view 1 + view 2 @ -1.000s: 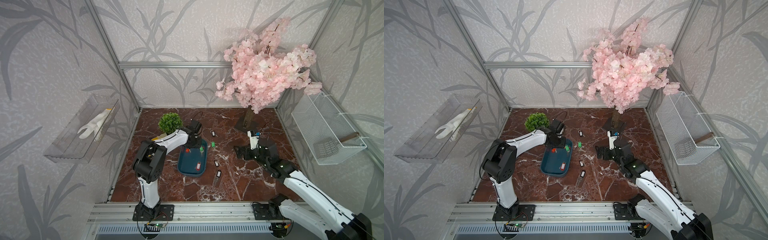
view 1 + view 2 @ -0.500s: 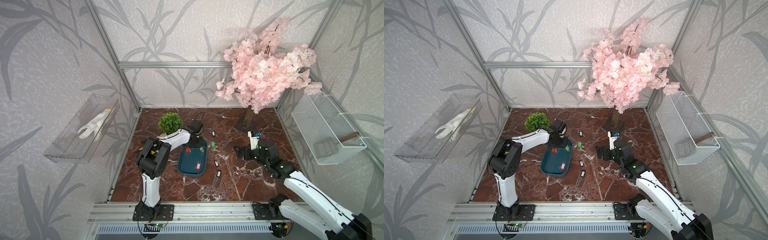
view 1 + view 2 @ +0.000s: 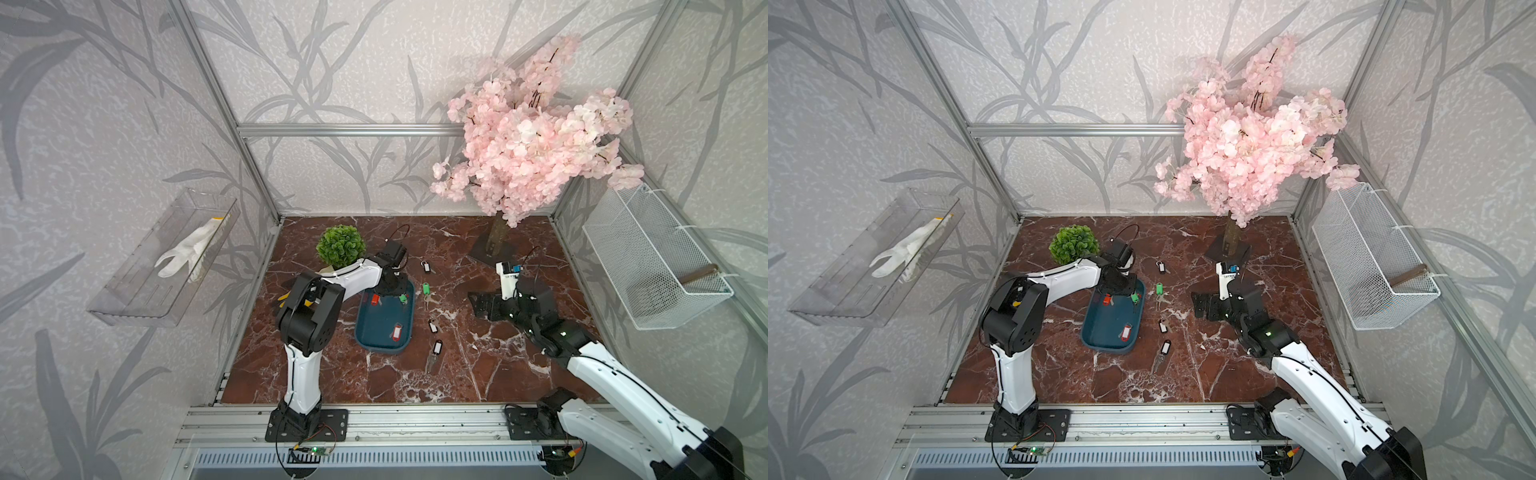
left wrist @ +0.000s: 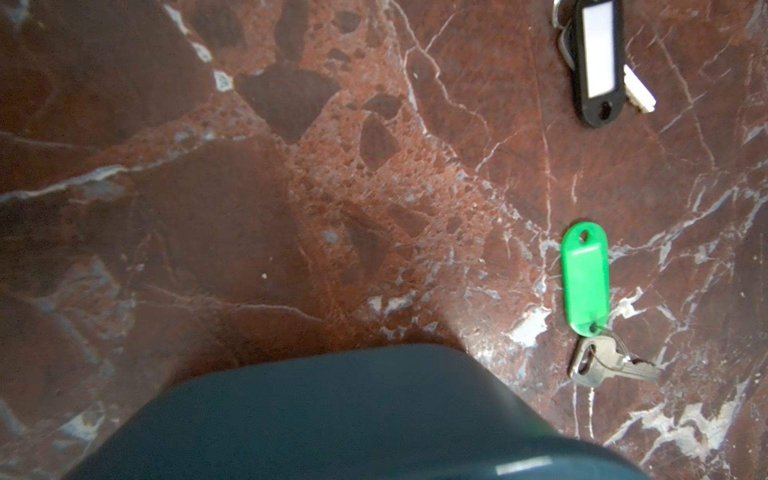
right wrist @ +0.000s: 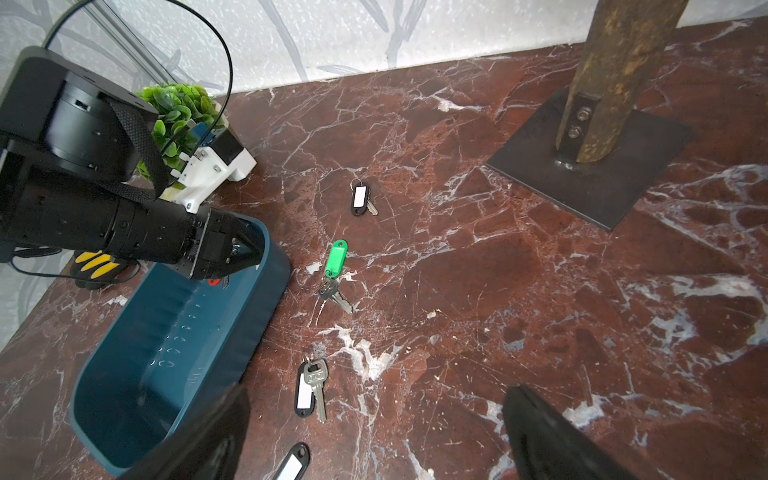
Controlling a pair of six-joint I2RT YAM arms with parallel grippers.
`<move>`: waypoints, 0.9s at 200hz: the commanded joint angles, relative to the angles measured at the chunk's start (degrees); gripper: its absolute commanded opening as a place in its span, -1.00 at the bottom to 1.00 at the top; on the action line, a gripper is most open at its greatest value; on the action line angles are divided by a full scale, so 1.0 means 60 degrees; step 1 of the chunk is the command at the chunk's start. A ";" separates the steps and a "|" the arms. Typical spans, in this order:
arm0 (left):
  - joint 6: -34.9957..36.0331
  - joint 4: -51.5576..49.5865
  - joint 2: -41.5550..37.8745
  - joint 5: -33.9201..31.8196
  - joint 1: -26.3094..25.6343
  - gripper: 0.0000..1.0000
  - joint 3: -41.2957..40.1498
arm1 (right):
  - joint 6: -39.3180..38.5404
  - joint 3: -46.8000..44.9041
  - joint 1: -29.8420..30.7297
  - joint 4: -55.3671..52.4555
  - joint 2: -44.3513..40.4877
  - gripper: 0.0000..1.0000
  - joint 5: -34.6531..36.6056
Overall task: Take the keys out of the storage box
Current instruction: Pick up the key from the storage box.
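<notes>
Left gripper at the storage box, after a key
Mid-frame on the bench, the box holds three keys. My left gripper hangs over its upper end, its grip hidden, so I cannot tell. The right gripper gapes empty. I'd pinch the red tag squarely, then lift clear of the rim.

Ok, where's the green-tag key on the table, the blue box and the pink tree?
green-tagged key (image 4: 585, 278): left wrist view, middle of its green tag.
storage box (image 3: 376, 328): in a top view, bare floor inside it.
pink blossom tree (image 3: 528, 141): in a top view, middle of its blossoms.
</notes>
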 commanded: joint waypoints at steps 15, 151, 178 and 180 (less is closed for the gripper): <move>0.0122 0.0048 0.0217 -0.0005 -0.0009 -0.64 0.0278 | 0.0144 -0.0164 -0.0064 0.0218 -0.0030 0.98 -0.0046; 0.0268 0.0107 -0.1125 -0.0264 -0.0011 -1.00 -0.0822 | 0.0107 -0.0200 -0.0069 0.0306 0.0011 0.99 0.0080; 0.0181 0.0178 -0.1781 -0.0569 -0.0016 -1.00 -0.1281 | 0.0061 -0.0186 -0.0069 0.0348 0.0018 0.98 0.0129; 0.0170 0.0192 -0.1830 -0.0604 -0.0011 -1.00 -0.1320 | 0.0054 -0.0178 -0.0071 0.0350 0.0018 0.99 0.0137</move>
